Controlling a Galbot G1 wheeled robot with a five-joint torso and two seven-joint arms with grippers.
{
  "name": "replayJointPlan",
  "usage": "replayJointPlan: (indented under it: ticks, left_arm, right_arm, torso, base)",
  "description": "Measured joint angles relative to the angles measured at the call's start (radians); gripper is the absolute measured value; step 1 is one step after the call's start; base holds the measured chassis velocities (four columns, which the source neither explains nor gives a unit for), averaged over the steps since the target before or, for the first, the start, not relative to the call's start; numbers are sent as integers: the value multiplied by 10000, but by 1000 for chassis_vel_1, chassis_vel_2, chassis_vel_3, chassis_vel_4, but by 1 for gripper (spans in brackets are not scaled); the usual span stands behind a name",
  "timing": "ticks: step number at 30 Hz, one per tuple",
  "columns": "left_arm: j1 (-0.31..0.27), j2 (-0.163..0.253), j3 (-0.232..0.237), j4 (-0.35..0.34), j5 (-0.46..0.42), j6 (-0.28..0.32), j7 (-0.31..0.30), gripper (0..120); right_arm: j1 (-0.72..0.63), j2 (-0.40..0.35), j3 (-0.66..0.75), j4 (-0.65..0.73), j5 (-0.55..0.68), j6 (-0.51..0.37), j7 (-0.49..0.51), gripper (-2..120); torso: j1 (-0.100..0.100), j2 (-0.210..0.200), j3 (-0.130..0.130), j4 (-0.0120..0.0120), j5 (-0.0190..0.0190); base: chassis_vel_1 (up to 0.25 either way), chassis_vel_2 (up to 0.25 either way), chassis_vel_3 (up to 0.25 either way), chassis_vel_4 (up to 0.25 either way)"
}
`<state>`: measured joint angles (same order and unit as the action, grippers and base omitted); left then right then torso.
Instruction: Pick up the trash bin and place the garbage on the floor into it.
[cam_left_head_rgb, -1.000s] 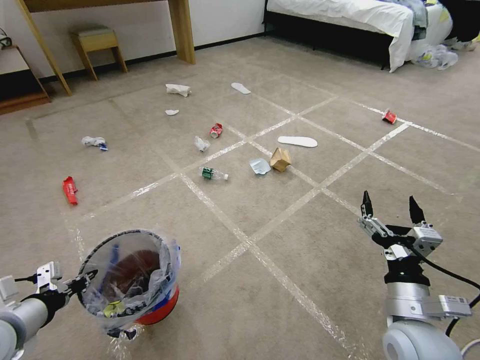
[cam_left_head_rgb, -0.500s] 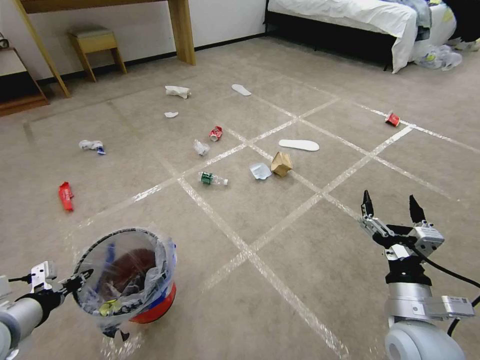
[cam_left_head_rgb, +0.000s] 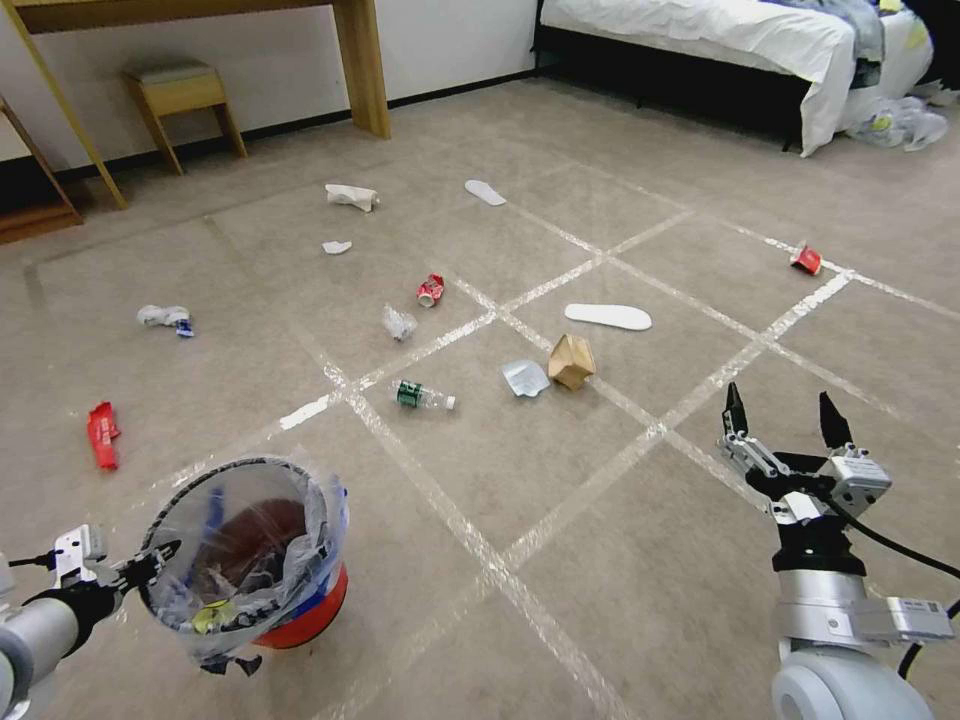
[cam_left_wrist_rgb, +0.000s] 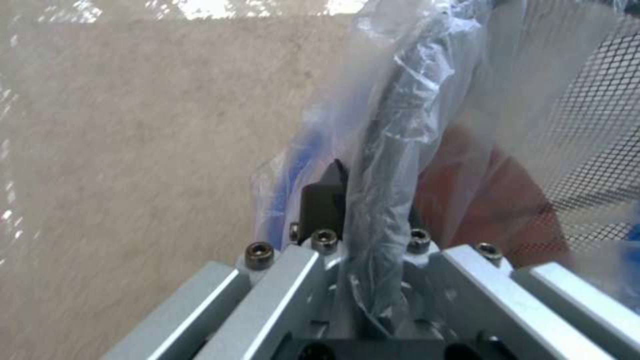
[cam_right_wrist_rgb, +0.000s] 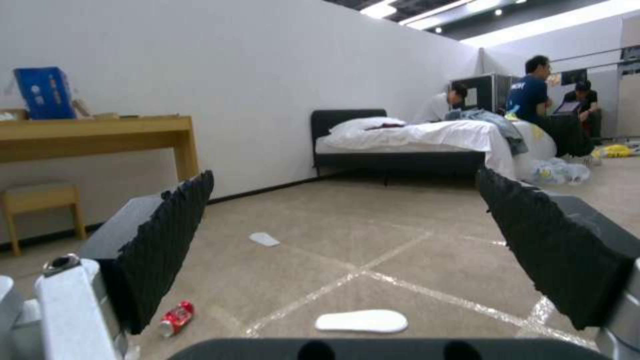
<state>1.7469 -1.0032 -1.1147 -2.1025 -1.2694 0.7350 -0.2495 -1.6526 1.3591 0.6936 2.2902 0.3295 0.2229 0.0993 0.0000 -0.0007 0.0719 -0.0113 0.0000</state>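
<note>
The left gripper (cam_left_head_rgb: 150, 565) sat at 8 o'clock in the head view, its fingers pinched on the dark rim of the bin (cam_left_head_rgb: 250, 555). In the left wrist view the rim, wrapped in the clear liner, ran between the closed fingers (cam_left_wrist_rgb: 323, 200) of that gripper (cam_left_wrist_rgb: 373, 210). The bin hung tilted just above the floor (cam_left_head_rgb: 560, 480), its mouth turned toward the camera, with litter visible in the liner.

The right gripper (cam_left_head_rgb: 780, 420) stood at 4 o'clock, pointing forward, fingers spread wide and holding nothing. The right wrist view showed the same gripper (cam_right_wrist_rgb: 347, 240) with its ridged pads (cam_right_wrist_rgb: 167, 240) well apart.

Garbage lay scattered ahead across the taped grid. Near centre, at 12 o'clock: a bottle (cam_left_head_rgb: 423, 396), a clear wrapper (cam_left_head_rgb: 525, 377) and a brown bag (cam_left_head_rgb: 571, 361), the last two just beside each other. A white slipper (cam_left_head_rgb: 608, 317) lay beyond the bag, and a second slipper (cam_left_head_rgb: 485, 192) farther off. A red can (cam_left_head_rgb: 430, 290) and a crumpled plastic piece (cam_left_head_rgb: 398, 321) lay near one tape line. At 10 o'clock: a red wrapper (cam_left_head_rgb: 101, 435) and a white-blue scrap (cam_left_head_rgb: 165, 318). Two tissues (cam_left_head_rgb: 352, 196) lay at 11 o'clock. A red carton (cam_left_head_rgb: 805, 260) lay at 2 o'clock.

Open carpet separated both grippers from the litter. A stool (cam_left_head_rgb: 178, 100), a desk leg (cam_left_head_rgb: 362, 65) and a bed (cam_left_head_rgb: 720, 40) bounded the far side.
</note>
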Motion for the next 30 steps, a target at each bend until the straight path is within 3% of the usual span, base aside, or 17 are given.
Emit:
replayJointPlan:
  ticks: [30]
  left_arm:
    - [-72,46,-156,37,-147,6,7,1]
  right_arm:
    - [14,20,6,54,-12,-28,24,100]
  torso:
    - [1,0,0,-2,1]
  base:
    - [-161,165,160,-162]
